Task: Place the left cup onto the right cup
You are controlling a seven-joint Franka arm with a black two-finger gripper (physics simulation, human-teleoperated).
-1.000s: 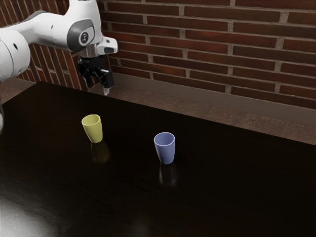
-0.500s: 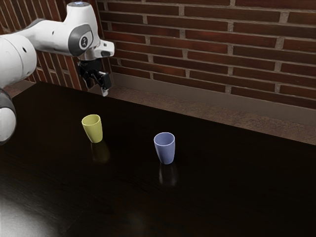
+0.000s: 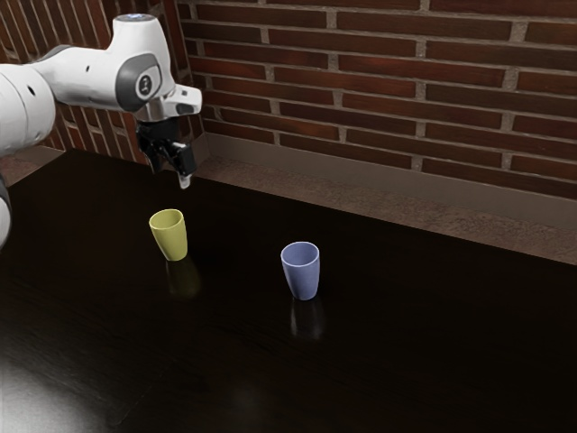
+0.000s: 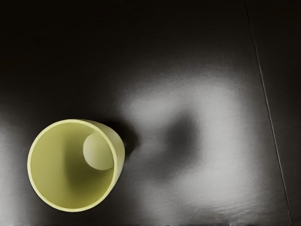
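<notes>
A yellow cup [image 3: 169, 234] stands upright on the dark table at the exterior view's left; its open mouth shows from above in the wrist view [image 4: 75, 164]. A blue cup [image 3: 300, 269] stands upright to its right, apart from it. My gripper [image 3: 177, 171] hangs in the air above and slightly behind the yellow cup, fingers pointing down, open with nothing between them.
The dark glossy table [image 3: 406, 361] stretches wide toward the front and the exterior view's right. A brick wall [image 3: 379, 81] with a low ledge [image 3: 361, 194] runs along the back edge.
My hand has moved a little toward the exterior view's left and lower, nearer above the yellow cup. Both cups have stayed where they were.
</notes>
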